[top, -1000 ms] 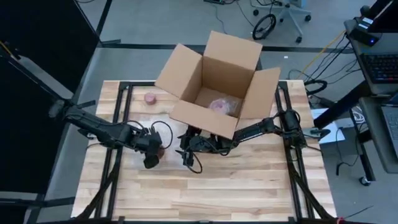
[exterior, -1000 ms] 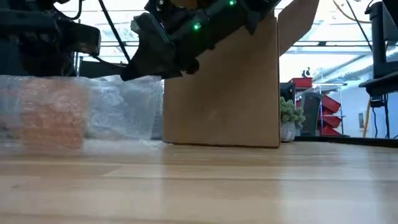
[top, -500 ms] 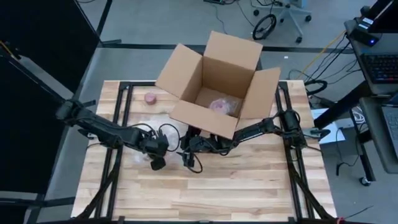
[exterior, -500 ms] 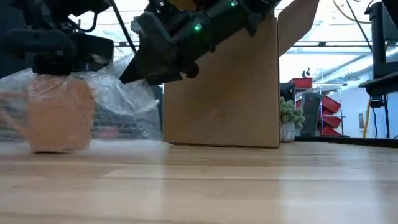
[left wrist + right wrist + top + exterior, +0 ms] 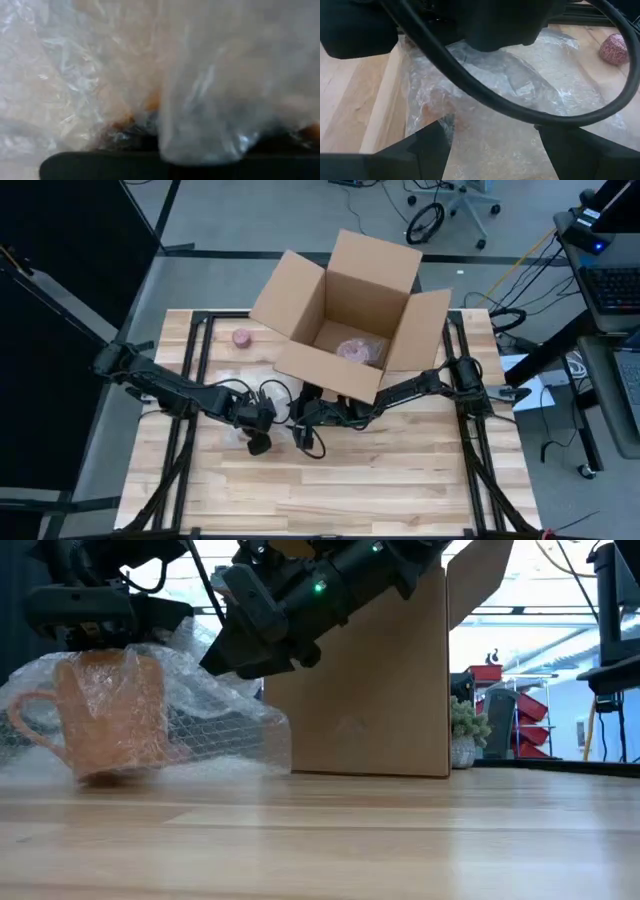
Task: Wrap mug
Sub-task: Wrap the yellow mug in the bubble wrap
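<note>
My left claw [image 5: 95, 625] sits directly over the upright mug [image 5: 105, 720], pinching its rim through the bubble wrap [image 5: 215, 715] (handle pointing left in the low view); my right claw [image 5: 305, 420], just right of it, spreads over the wrap's loose side

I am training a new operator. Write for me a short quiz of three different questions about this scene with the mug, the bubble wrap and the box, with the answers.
1. True or false: the orange mug stands upright on the table, under bubble wrap.
2. Which gripper is directly above the mug?
A. left gripper
B. right gripper
C. neither
3. Fill the gap: inside the open cardboard box lies one bundle already covered in ____ wrap.

Key:
1. true
2. A
3. bubble
</note>
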Robot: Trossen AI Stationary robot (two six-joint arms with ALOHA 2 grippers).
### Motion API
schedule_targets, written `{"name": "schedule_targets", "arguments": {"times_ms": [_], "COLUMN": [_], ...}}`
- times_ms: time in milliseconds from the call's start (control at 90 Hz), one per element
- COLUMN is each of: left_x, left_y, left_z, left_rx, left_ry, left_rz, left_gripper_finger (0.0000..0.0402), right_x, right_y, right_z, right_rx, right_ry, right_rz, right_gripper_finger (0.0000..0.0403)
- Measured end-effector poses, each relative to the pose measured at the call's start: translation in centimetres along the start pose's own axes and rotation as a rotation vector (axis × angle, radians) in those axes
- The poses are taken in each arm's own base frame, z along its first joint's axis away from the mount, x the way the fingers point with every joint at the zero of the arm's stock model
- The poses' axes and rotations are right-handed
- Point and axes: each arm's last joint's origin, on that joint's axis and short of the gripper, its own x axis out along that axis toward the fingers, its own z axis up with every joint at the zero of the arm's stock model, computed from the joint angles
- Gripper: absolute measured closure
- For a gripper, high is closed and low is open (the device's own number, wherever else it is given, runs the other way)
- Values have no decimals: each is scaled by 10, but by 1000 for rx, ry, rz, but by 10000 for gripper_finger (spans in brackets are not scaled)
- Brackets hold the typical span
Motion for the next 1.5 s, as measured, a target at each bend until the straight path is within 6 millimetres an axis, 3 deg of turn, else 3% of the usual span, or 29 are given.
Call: {"name": "schedule_targets", "arguments": {"times_ms": [178,467,589,1500], "left_x": [-7,-9,-11,-51], "left_y": [-8,-9,-10,-17], "left_z": [8,9,11,31], "left_rx": [25,46,46,210], "left_ry": [-28,-31,-31,2], "left_rz": [-45,-56,-55,2], "left_gripper_finger": [384,277,252,246], "right_x": [0,-7,-13,-17], "right_y": [0,-2,-4,-4], "right_z": [-1,1,6,3], "right_rx": [-20,-60,-61,-51], "right_ry": [15,40,44,97], "right_rz": [-1,-6,-7,-3], "right_gripper_finger": [133,133,133,133]}}
